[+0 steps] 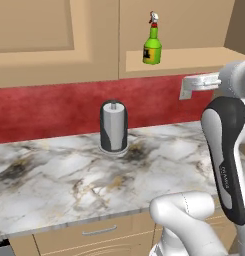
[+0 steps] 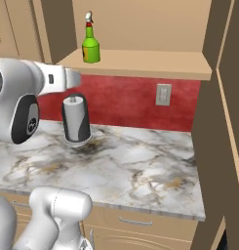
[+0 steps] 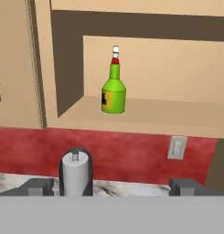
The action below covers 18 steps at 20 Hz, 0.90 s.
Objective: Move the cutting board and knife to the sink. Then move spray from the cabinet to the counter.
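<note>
Your gripper (image 3: 111, 186) is spread wide and empty. The small yellow-green spray bottle (image 3: 114, 90) stands upright ahead and above it in the open cabinet; rise past the grey paper-towel roll (image 3: 76, 171), approach level.

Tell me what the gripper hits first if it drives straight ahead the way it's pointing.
Probably the red backsplash under the open cabinet, near the wall outlet. The gripper, jaws open, points across the counter; the paper-towel roll sits left of centre, the spray higher up. Depth is unclear.
</note>
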{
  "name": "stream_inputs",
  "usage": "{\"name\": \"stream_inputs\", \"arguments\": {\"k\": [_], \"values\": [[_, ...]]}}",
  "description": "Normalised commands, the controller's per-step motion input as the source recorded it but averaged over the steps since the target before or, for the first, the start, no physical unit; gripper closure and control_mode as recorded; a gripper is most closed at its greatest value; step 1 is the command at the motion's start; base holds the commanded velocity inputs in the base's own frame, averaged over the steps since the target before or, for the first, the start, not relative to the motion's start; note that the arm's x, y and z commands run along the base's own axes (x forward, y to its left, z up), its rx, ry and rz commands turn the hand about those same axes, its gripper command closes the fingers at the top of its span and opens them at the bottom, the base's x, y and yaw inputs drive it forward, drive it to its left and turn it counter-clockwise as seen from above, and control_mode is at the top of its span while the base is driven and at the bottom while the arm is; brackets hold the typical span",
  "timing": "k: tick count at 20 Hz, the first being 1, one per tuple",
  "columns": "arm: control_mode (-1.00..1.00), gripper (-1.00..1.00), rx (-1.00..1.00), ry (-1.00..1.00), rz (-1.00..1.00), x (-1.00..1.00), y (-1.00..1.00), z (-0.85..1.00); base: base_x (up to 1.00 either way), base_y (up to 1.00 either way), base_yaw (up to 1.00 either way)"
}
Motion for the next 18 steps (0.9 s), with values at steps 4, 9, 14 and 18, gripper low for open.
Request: {"name": "stream_inputs", "arguments": {"k": [4, 9, 14, 18], "values": [[-1.00, -1.00, 0.05, -0.18, 0.00, 0.36, 0.00, 0.23, 0.00, 0.00, 0.00], [-1.00, -1.00, 0.01, -0.16, 0.00, 0.36, 0.00, 0.24, 0.00, 0.00, 0.00], [-1.00, -1.00, 0.00, -0.18, 0.00, 0.07, 0.00, 0.48, 0.00, 0.00, 0.00], [-1.00, -1.00, 0.00, -0.06, 0.00, 0.18, 0.00, 0.30, 0.00, 0.00, 0.00]]}}
